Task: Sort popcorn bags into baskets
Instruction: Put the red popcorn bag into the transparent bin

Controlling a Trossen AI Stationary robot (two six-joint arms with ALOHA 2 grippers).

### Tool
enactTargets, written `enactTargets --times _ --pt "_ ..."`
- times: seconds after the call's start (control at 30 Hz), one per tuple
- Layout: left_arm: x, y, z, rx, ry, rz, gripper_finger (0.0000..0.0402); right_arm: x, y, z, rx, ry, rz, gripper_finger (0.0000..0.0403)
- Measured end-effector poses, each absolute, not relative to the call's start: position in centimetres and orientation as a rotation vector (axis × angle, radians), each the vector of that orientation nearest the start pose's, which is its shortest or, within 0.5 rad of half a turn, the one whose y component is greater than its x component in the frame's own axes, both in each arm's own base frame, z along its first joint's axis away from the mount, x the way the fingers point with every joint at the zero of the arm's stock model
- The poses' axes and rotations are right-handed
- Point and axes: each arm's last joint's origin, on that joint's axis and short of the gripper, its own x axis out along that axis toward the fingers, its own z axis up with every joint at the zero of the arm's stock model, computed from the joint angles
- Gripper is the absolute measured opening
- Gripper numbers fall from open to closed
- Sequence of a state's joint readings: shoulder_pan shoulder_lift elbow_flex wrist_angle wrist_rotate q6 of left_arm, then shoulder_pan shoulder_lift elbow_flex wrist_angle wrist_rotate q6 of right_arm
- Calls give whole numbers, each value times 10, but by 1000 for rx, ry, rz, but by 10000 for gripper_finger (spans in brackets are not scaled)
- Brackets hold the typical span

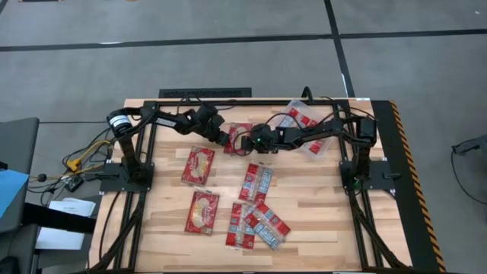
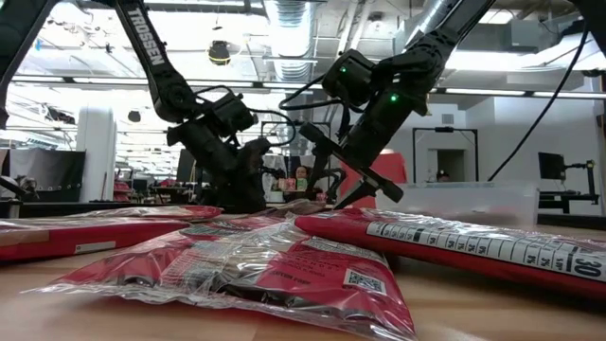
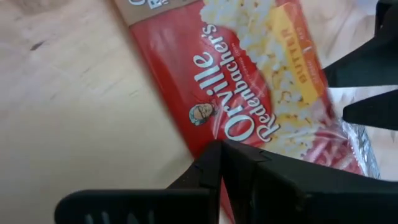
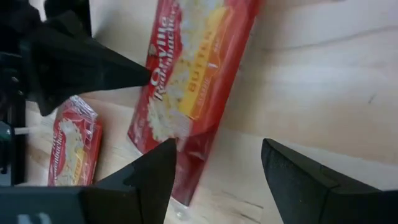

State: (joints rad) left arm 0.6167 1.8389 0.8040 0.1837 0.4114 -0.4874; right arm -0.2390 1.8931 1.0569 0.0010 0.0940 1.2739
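A red popcorn bag (image 1: 238, 137) with a yellow-cream picture lies on the wood near the table's far edge, between both grippers. My left gripper (image 1: 221, 137) comes from the left and is shut at the bag's long edge (image 3: 202, 146). My right gripper (image 1: 252, 142) stands open just right of the bag; its fingers (image 4: 155, 174) hover over the bag's (image 4: 186, 81) near end without touching. The clear basket (image 1: 320, 144) sits at the far right with red packets inside. My left gripper (image 4: 148, 77) is shut on the bag's long side edge (image 4: 153, 87), pinched between the two fingertips, which come slanting down from the table's left and lie across that edge. The bag seems tipped up slightly along this edge, its other side on the table.
Two yellow-picture bags (image 1: 198, 165) (image 1: 202, 211) lie left of centre. A blue-and-white bag (image 1: 256, 181) and an overlapping pile of several (image 1: 255, 224) lie toward the near edge, filling the low view's foreground (image 2: 284, 265). Bare wood shows at the near right.
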Motion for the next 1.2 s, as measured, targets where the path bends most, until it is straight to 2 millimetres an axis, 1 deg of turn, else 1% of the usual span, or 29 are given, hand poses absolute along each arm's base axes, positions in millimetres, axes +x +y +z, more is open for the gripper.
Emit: enactTargets --times 0.2,0.33,0.53,0.6,0.67,0.73,0.8,0.93,1.0,1.03,1.07,1.13,1.2 --pt "276 178 106 -863 702 390 0 365 -99 142 1232 503 -811 260" --pt "277 177 106 -852 709 398 0 369 -107 143 1221 444 -782 260" --pt "277 177 105 -851 711 402 0 378 -114 122 1261 474 -762 260" --pt "277 177 105 -851 711 404 0 385 -115 121 1258 473 -719 259" --pt "277 177 105 -850 711 404 0 388 -115 122 1236 496 -695 250" --pt "277 177 105 -850 712 406 0 391 -116 126 1218 508 -686 227" --pt "277 177 105 -853 711 408 0 391 -117 127 1205 536 -699 188" --pt "277 177 105 -874 706 396 0 392 -120 131 1202 545 -678 84" --pt "276 178 107 -912 695 370 0 393 -120 131 1194 545 -666 34" --pt "276 180 108 -931 688 349 0 393 -120 131 1185 548 -662 21" --pt "276 183 111 -953 679 323 0 393 -119 133 1181 548 -659 17" --pt "275 188 115 -1026 664 245 0 391 -118 140 1180 539 -660 24" --pt "277 192 122 -1100 648 161 0 389 -118 151 1172 512 -664 30"
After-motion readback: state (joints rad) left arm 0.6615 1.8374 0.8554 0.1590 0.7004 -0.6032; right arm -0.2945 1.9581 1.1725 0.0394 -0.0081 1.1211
